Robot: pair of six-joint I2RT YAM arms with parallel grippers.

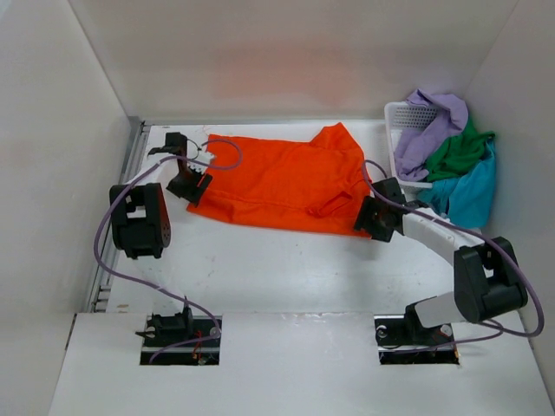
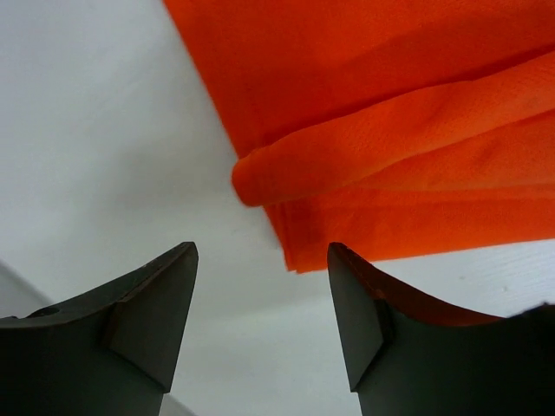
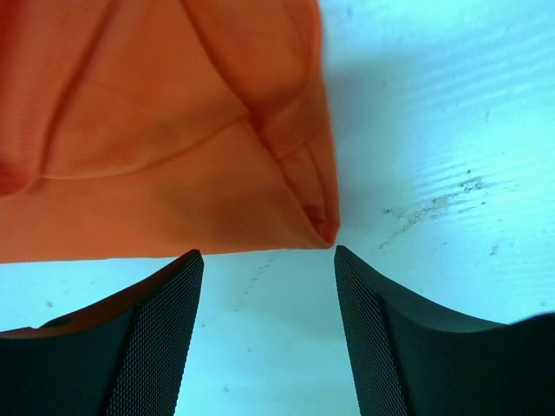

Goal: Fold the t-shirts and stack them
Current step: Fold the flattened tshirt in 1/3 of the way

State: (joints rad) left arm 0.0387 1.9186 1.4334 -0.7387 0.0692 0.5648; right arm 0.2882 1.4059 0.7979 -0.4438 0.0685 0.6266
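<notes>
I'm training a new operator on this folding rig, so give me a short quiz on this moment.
1. True or false: the orange shirt lies inside the white basket.
2. How many shirts are heaped at the basket?
3. The left gripper and right gripper are: A both open; B both shut on cloth; C one open, one shut.
Key: 1 false, on the table; 2 three: lavender shirt, green shirt, teal shirt; 3 A.

Lab cell: plain white walls (image 1: 286,52)
</notes>
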